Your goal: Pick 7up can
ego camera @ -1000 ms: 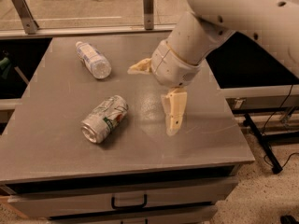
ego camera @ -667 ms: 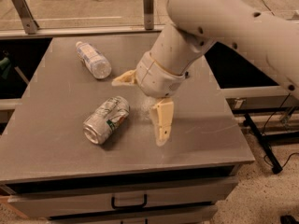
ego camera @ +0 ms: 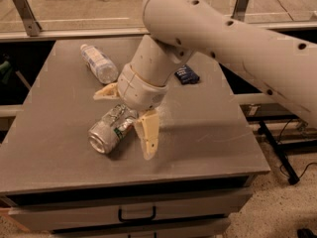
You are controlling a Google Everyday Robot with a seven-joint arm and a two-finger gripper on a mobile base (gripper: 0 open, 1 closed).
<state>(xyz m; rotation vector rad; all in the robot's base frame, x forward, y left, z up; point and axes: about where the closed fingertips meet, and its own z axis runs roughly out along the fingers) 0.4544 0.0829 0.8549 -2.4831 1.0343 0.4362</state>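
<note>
Gripper (ego camera: pixel 128 115) shifted left onto 7up can (ego camera: pixel 105 133) | fingers (ego camera: pixel 148 135) spread, straddling it | contact perhaps, unclear

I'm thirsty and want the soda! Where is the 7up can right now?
In the camera view, the 7up can lies on its side on the table, front left, under the open gripper, one finger on each side. The clear bottle lies farther back.

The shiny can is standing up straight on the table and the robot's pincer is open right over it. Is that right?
Not quite. The camera view shows the 7up can lying on its side on the table, not standing up straight. The rest is right: the pincer is open right over it.
</note>
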